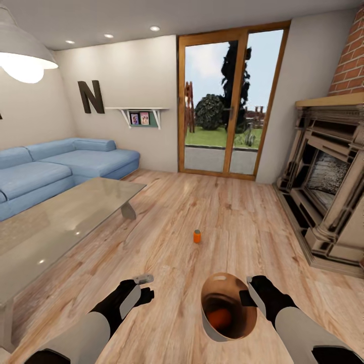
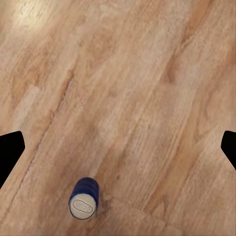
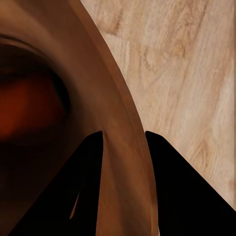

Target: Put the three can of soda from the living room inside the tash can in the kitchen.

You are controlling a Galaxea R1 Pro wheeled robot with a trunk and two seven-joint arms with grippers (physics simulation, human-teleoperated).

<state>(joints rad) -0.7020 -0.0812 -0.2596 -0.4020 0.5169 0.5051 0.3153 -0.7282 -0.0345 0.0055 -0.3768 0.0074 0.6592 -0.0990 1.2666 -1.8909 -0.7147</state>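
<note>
An orange can of soda (image 1: 197,236) stands upright on the living room's plank floor, ahead of both arms. A blue can (image 2: 83,198) stands on the floor under my left gripper (image 1: 145,285) (image 2: 118,145), which is open with its fingers spread wide and apart from the can. My right gripper (image 1: 248,293) (image 3: 125,147) is shut on the rim of the tash can (image 1: 230,283) (image 3: 113,98), held above the floor. A reddish can (image 1: 220,317) (image 3: 24,108) lies at the bottom of its glossy brown inside.
A glass-topped low table (image 1: 60,222) stands close on the left with a blue sofa (image 1: 60,167) behind it. The brick fireplace (image 1: 328,187) fills the right side. Wood-framed glass doors (image 1: 230,101) are straight ahead. Open floor lies between table and fireplace.
</note>
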